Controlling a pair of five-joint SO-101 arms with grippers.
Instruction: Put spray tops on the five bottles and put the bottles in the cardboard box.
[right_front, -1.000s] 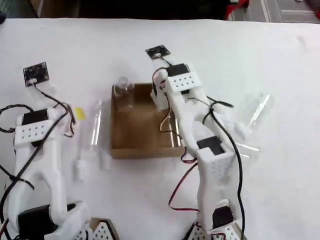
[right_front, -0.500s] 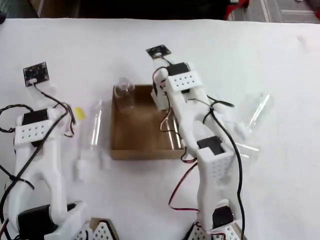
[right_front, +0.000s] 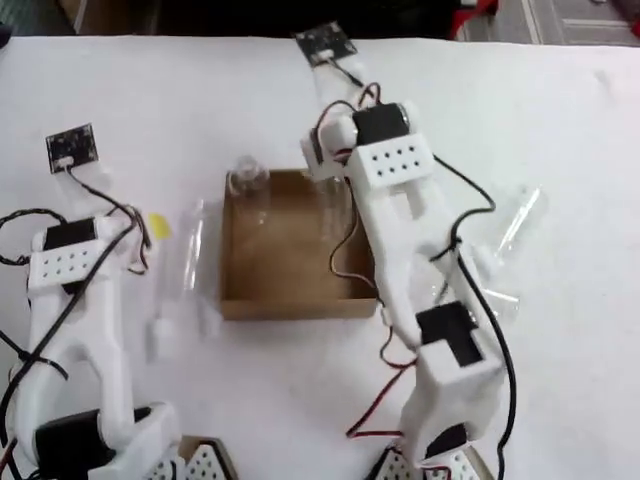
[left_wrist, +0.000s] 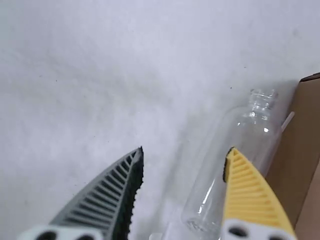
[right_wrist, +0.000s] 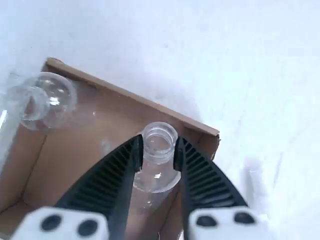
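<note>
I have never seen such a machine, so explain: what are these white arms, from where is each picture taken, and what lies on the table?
These are two small robot arms at a table, each with a two-finger gripper. The high view comes from a fixed camera above; the other two from cameras on the wrists. A cardboard box lies between the arms, one clear bottle standing in its corner. The right gripper is shut on the neck of a second bottle, upright at the box; neither has a spray top. The left gripper is open beside a third bottle lying next to the box. More bottles lie farther right.
</note>
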